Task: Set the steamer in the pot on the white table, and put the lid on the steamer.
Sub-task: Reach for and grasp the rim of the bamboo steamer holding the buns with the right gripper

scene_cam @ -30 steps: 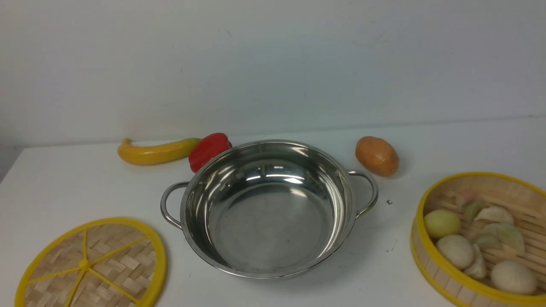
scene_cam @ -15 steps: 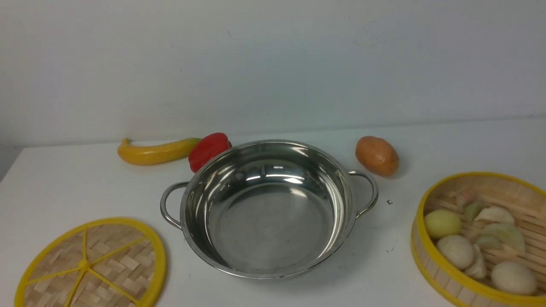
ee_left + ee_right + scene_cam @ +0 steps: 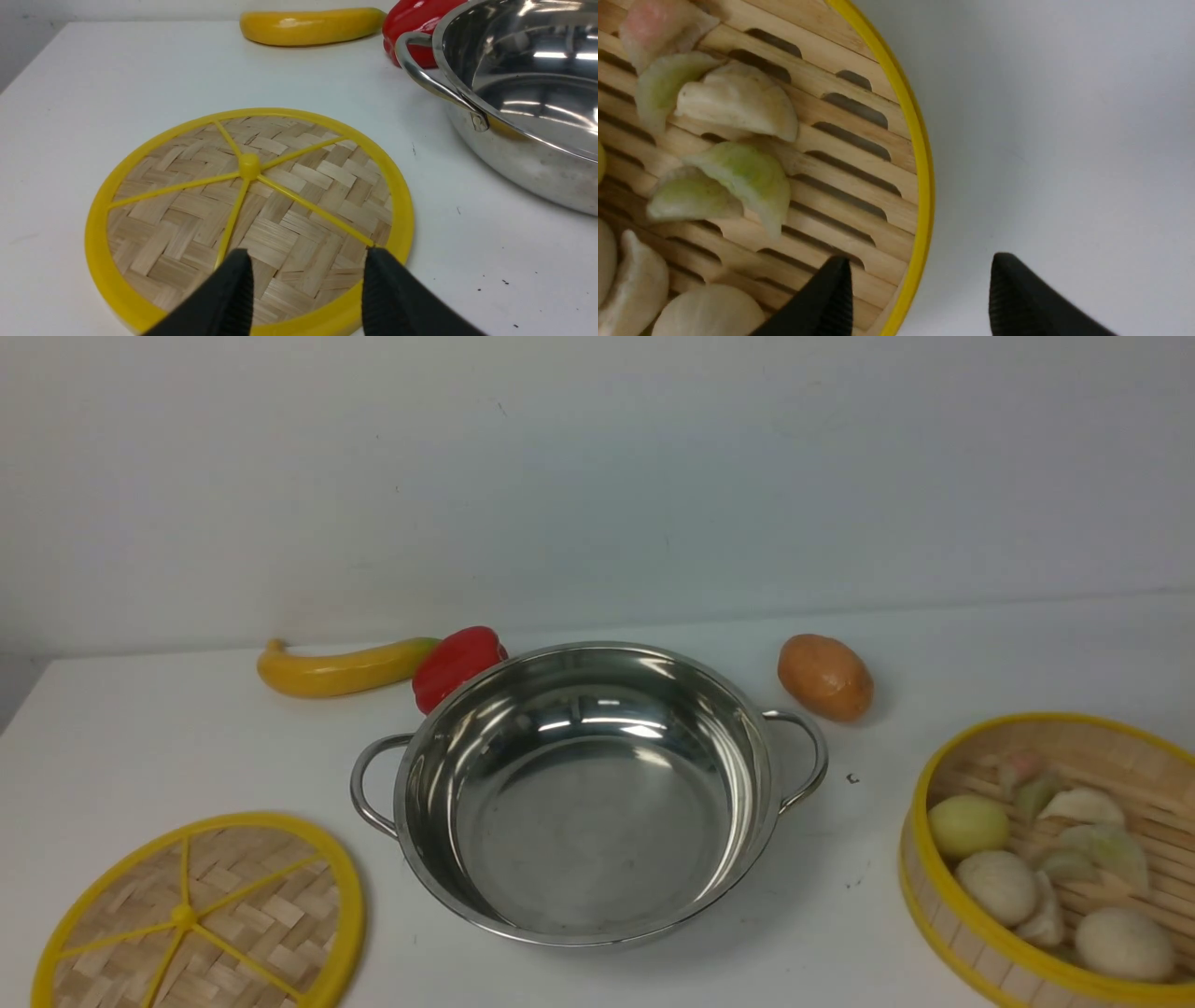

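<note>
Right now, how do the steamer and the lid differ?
The steamer is a deep walled basket; the lid is a flat disc. The steamer's floor is slatted and carries dumplings; the lid is woven, with spokes and a centre knob. The steamer sits right of the pot, the lid left. Both are bamboo with yellow rims, resting on the white table.

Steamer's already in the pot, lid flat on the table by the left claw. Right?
No. Front view: the steamer sits on the white table right of the pot, which is empty. The lid does lie flat by the left claw.
</note>
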Robot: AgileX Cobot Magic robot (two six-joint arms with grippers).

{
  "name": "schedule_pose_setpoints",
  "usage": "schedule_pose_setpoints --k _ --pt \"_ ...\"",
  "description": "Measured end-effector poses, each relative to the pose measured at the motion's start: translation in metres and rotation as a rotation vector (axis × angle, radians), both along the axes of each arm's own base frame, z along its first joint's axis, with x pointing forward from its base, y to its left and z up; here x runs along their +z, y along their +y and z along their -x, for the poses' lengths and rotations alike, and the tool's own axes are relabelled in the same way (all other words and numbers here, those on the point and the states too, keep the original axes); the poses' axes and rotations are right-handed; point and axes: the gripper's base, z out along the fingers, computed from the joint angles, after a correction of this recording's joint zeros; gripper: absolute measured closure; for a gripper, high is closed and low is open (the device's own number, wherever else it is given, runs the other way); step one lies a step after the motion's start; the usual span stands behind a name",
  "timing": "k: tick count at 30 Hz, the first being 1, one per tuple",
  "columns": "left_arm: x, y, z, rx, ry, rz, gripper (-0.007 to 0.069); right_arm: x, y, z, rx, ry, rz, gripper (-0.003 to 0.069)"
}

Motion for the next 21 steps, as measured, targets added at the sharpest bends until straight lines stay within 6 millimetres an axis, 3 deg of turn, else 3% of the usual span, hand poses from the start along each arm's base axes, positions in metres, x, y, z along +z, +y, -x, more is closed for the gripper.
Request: schedule_pose_setpoints --k 8,15,21 --pt "0.0 0.0 0.0 0.0 0.0 0.0 0.0313 -0.041 -0.006 -0.023 0.026 0.089 -0.037 0.0292" --pt "0.0 0.0 0.0 0.0 0.0 0.0 0.0313 -0.049 -0.01 -0.036 0.026 0.105 -0.042 0.0292" --pt "0.0 0.0 0.0 0.0 0.0 0.0 0.0313 -0.062 -0.012 -0.04 0.027 0.139 -0.049 0.0348"
